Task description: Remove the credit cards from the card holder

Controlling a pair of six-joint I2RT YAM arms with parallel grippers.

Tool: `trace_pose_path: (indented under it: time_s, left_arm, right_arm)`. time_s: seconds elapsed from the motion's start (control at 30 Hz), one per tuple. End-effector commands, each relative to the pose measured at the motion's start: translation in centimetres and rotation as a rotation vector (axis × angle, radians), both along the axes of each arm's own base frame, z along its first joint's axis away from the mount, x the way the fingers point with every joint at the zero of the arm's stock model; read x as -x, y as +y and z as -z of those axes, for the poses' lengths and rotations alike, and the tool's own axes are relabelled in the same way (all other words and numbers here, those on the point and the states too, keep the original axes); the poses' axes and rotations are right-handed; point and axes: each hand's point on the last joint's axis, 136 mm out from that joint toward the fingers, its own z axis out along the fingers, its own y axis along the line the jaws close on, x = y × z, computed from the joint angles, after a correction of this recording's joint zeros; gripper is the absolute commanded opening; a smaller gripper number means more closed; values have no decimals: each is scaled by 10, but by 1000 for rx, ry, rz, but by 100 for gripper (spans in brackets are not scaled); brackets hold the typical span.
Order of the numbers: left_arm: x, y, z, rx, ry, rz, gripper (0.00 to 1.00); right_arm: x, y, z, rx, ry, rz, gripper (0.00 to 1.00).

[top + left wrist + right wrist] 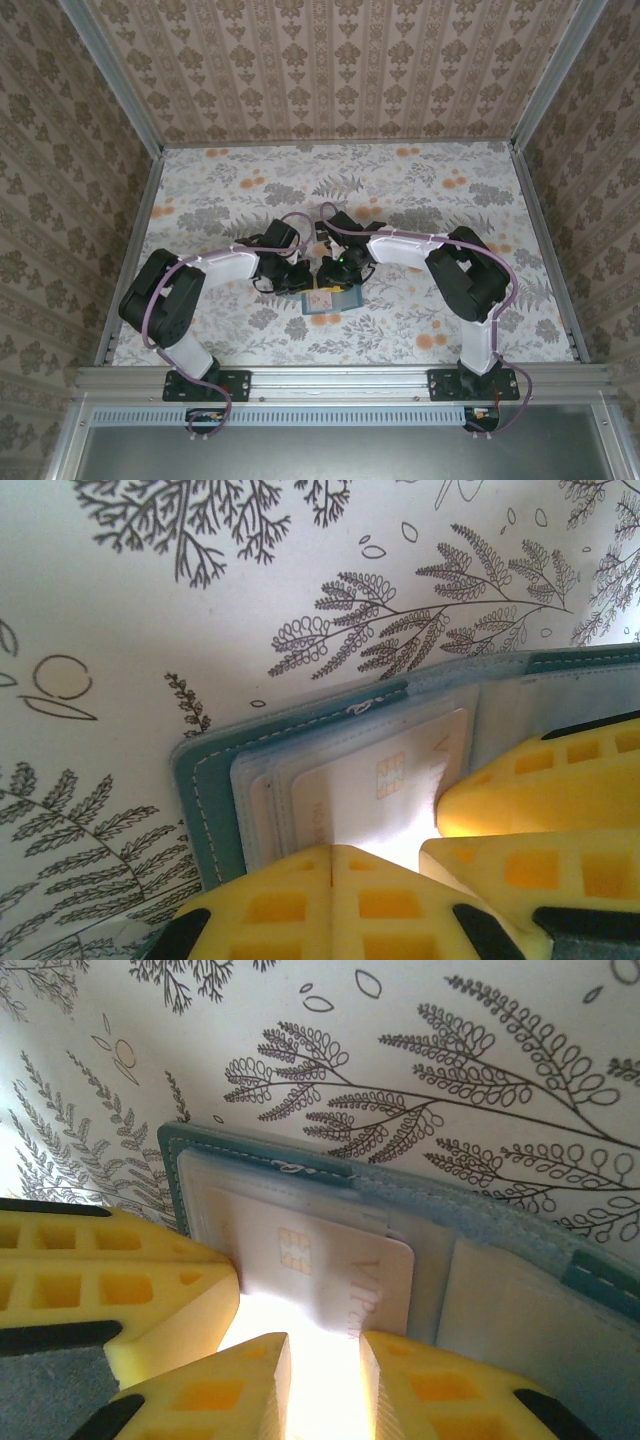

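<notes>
- Hard to make out the near end of the credit card, lost in white glare.
- Partly hidden from above by both arms: card holder, open flat on the surface.
- Clenched, tips against the holder: left gripper.
- Narrowly parted, straddling the card's washed-out end: right gripper.

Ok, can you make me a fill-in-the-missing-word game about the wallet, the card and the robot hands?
1. The teal card holder is not folded shut; it lies ___.
2. The pale credit card tucked inside it shows a small gold ___.
3. The left gripper and the right gripper both have jaws coloured ___.
Missing words: open; chip; yellow.
</notes>
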Motion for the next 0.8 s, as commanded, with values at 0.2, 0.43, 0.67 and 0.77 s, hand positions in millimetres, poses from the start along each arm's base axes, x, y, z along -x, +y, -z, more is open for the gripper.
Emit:
trace_pose_path:
  time_s: [0.2,0.43,0.67,0.77]
  left_arm:
    - [12,16,10,-86,28,15,8]
    - [12,16,9,-86,26,19,9]
    - [14,20,10,-100,28,24,10]
    - [15,21,11,-110,32,30,10]
  right_arm:
    - [11,-32,17,151,15,-2,30]
    - [11,-34,15,156,14,-3,31]
    - [11,-37,8,162,0,2,33]
    - [11,-37,4,159,-7,1,34]
